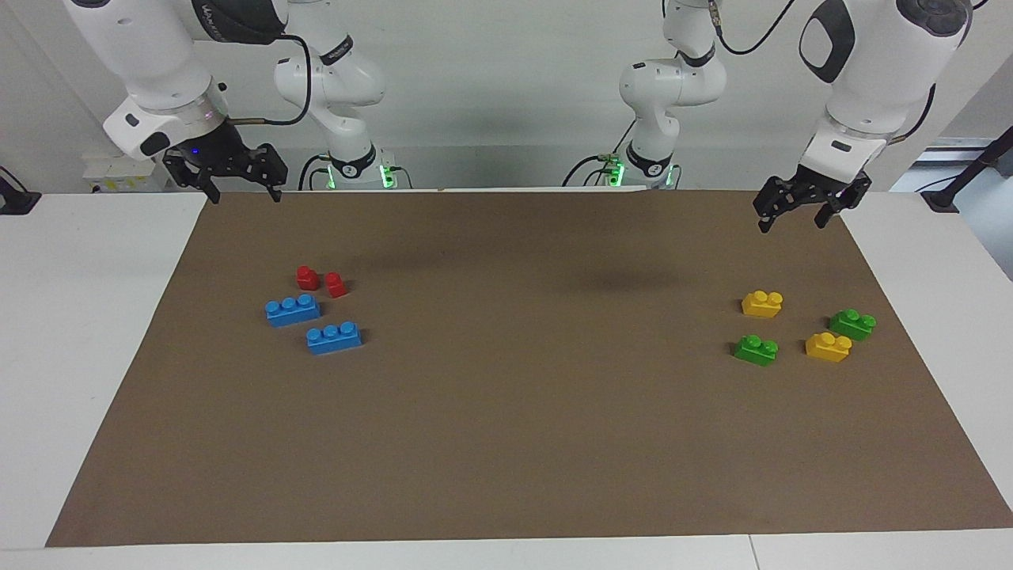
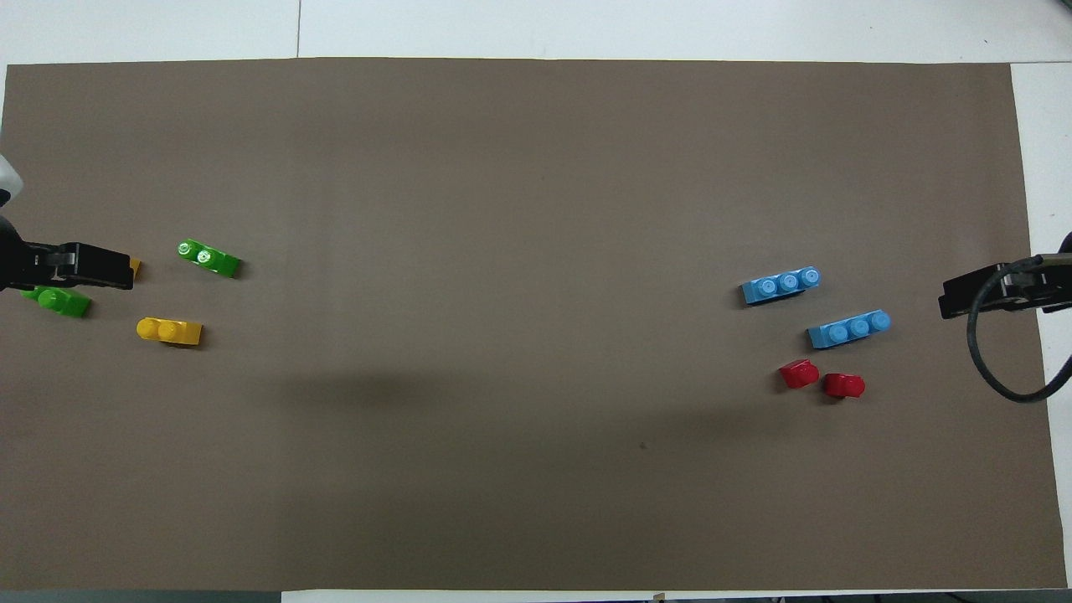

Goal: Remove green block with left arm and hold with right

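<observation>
The left gripper [image 1: 801,211] hangs in the air over the edge of the brown mat [image 1: 506,443] at the left arm's end of the table, and its two fingers are spread apart with nothing between them. Below this gripper, around the spot under it, four small bricks lie on the mat, all apart from each other. The first yellow brick [image 1: 762,303] is the closest to the place under the left gripper. One green block [image 1: 852,324] lies a little farther from the robots than this yellow brick and nearer to the mat's edge; in the overhead view the gripper partly covers it. The other green block [image 1: 756,349] lies more toward the middle of the table, and the second yellow brick [image 1: 828,347] lies between the two green ones. The right gripper [image 1: 234,169] hangs over the edge of the mat at the right arm's end of the table, also with its fingers spread and empty. On the mat, nearer to the robots than the spot under it, lie two small red bricks [image 1: 320,281] just beside each other, then two blue bricks [image 1: 313,323] farther from the robots, well apart from the green and yellow group.
</observation>
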You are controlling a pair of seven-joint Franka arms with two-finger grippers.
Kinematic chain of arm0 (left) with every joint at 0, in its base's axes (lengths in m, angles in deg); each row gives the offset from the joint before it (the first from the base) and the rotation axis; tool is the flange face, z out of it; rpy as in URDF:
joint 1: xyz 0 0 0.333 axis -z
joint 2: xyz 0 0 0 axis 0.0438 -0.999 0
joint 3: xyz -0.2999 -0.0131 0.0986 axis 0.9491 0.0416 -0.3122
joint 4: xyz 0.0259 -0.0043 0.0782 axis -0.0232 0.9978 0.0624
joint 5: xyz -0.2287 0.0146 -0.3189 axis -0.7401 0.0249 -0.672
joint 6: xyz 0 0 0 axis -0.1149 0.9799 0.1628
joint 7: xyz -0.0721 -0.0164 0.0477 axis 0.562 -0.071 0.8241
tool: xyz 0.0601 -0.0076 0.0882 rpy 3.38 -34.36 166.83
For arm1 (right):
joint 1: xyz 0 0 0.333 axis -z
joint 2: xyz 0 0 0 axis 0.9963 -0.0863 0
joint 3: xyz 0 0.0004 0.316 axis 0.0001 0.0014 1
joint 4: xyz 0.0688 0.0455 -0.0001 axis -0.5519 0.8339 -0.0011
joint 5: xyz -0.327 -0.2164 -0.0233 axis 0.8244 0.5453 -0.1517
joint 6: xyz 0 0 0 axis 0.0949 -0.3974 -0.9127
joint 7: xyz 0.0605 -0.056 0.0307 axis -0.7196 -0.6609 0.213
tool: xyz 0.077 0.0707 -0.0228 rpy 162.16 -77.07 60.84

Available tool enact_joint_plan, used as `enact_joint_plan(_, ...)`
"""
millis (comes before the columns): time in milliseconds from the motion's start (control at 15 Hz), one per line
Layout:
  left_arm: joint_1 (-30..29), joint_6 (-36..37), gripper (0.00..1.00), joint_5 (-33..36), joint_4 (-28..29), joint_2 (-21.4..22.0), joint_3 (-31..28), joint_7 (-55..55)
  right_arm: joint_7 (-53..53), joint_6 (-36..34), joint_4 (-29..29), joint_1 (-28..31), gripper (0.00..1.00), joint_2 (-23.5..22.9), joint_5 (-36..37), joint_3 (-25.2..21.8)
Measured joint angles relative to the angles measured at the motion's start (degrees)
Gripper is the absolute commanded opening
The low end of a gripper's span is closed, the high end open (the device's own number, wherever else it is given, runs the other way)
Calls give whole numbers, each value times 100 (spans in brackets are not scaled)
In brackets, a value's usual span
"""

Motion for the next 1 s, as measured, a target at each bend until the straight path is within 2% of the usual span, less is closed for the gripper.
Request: enact_joint_plan(1000,-8,106,100,-351,25,90,-45,81,-631,116,0,1,100,-3,-19,32)
